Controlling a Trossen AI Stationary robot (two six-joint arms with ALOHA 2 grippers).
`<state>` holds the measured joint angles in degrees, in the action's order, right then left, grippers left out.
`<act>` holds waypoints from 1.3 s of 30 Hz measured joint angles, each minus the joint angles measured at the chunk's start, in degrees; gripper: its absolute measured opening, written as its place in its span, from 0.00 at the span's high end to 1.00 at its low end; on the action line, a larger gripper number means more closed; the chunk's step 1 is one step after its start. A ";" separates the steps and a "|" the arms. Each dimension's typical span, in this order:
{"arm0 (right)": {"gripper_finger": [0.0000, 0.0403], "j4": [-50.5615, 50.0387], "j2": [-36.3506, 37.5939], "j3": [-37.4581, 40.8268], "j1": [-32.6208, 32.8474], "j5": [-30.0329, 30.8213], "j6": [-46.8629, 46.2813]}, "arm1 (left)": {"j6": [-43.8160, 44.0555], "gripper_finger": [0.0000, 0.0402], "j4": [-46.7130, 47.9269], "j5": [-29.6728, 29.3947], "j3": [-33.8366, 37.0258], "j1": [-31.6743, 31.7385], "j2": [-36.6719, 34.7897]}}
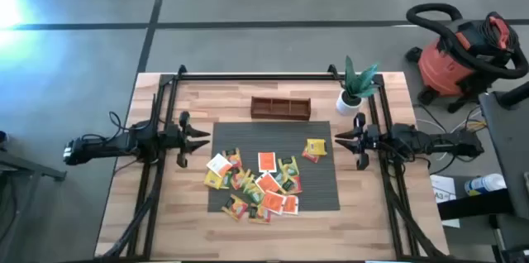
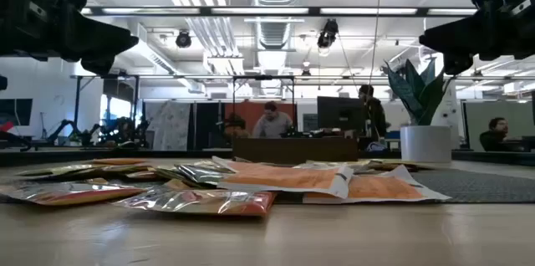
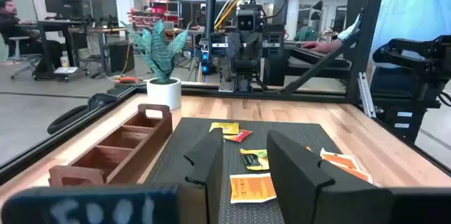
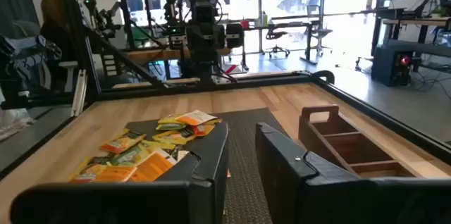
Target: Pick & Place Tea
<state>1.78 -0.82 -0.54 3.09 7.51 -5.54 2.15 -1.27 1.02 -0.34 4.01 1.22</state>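
The tea sachets (image 1: 260, 184) lie flat in a loose, overlapping heap on the grey ribbed mat (image 1: 324, 190), orange-red, yellow, green and white. A yellow and an orange one (image 1: 314, 149) lie apart, nearer the right arm. The heap also shows in the low view (image 2: 251, 182) and in both wrist views (image 3: 251, 184) (image 4: 141, 155). My left gripper (image 1: 202, 140) (image 3: 243, 150) hovers open at the mat's left edge, above the table. My right gripper (image 1: 337, 141) (image 4: 243, 139) hovers open at the mat's right edge. Both point inward at each other.
A long dark brown wooden tray (image 1: 281, 107) (image 3: 120, 150) (image 4: 345, 139) with compartments sits beyond the mat's far edge. A potted plant (image 1: 355, 89) (image 2: 422, 128) stands at the far right. Black frame rails (image 1: 248, 75) run along the table's sides. People sit in the room behind.
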 joint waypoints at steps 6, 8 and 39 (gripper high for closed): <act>0.82 0.00 -0.02 -0.01 0.00 -0.02 0.00 | -0.01 0.74 0.00 0.00 -0.01 0.00 0.00; 0.81 0.00 0.00 0.00 0.00 -0.01 0.00 | 0.00 0.74 0.00 0.00 0.00 -0.02 0.00; 0.80 0.00 -0.01 0.00 0.00 -0.02 0.00 | -0.01 0.74 0.01 0.00 0.00 0.00 0.01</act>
<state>1.78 -0.83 -0.54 3.09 7.49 -5.54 2.14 -1.27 1.02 -0.34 4.01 1.22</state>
